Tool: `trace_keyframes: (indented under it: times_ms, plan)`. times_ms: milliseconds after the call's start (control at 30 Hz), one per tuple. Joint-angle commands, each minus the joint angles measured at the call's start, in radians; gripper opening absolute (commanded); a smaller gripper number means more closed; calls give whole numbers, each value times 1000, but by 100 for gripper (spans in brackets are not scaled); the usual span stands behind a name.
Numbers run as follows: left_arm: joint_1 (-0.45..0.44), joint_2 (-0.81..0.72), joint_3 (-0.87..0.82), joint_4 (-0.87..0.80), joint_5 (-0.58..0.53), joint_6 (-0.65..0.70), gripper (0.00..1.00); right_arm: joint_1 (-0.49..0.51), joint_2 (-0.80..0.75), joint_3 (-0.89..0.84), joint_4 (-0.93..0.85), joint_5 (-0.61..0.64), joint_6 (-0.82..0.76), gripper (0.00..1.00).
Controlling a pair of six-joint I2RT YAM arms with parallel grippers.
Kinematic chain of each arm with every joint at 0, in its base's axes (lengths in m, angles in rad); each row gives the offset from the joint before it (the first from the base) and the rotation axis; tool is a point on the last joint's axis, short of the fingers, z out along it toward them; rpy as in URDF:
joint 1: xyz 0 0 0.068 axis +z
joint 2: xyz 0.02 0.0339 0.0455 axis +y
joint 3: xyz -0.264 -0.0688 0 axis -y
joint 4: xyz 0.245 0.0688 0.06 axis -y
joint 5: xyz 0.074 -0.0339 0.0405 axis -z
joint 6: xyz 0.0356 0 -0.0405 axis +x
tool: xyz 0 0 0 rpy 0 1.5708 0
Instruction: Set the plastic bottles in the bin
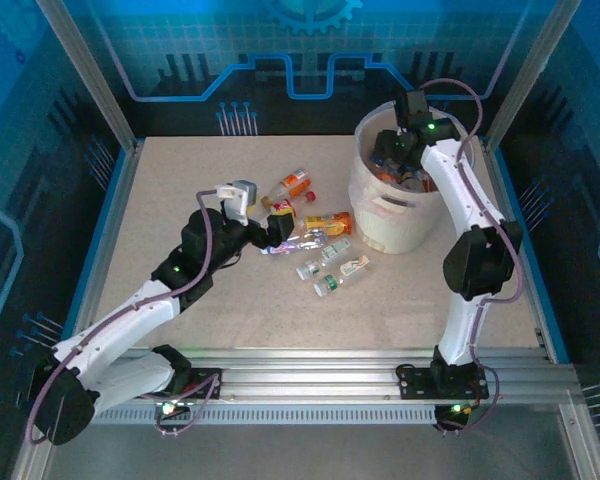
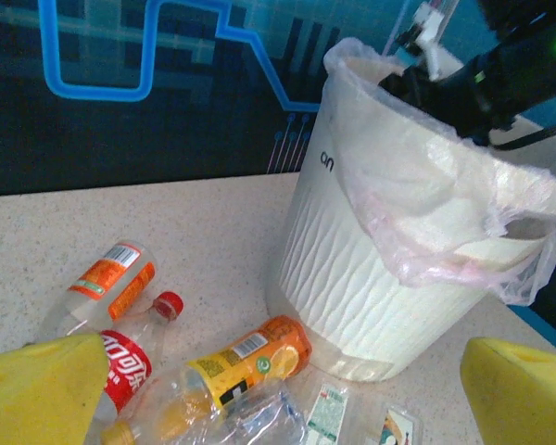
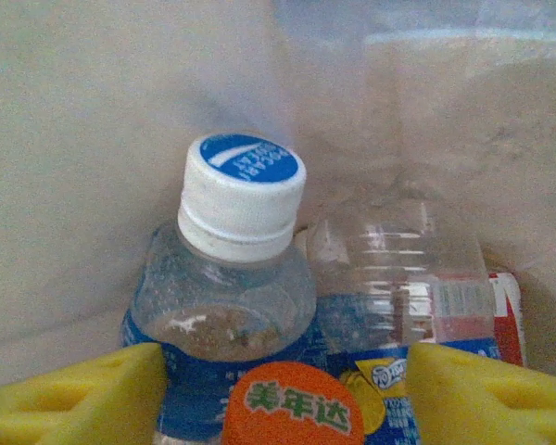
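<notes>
Inside the bin, we held our right gripper spread open over a white-capped bottle, grasping nothing. On the desk beside the bin, more plastic bottles lay beneath our left gripper, released and empty.

Speckled table, bin standing, plastic bottles lying

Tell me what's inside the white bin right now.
The bin holds a plastic liner and several bottles: one with a white-and-blue cap, a clear ribbed one, and an orange cap nearest the camera. Whatever lies beneath them is covered, so the full count cannot be told.
</notes>
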Motion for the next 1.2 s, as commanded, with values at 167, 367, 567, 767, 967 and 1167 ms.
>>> trace_keyframes:
  times_ms: [167,367,567,767,967,1167]
  plan:
    - [8,16,24,-73,9,0,99,7,-196,-44,-47,-39,-35,100]
    - [8,36,20,-127,12,48,99,35,-334,-124,-44,-13,-34,100]
    - [9,125,89,-276,85,202,99,81,-493,-243,-35,63,-8,100]
    - [17,205,105,-317,160,461,99,95,-643,-391,-4,70,43,100]
    - [112,374,230,-455,288,587,97,98,-744,-474,8,74,81,100]
    - [125,537,342,-546,259,645,96,96,-789,-509,10,81,100,100]
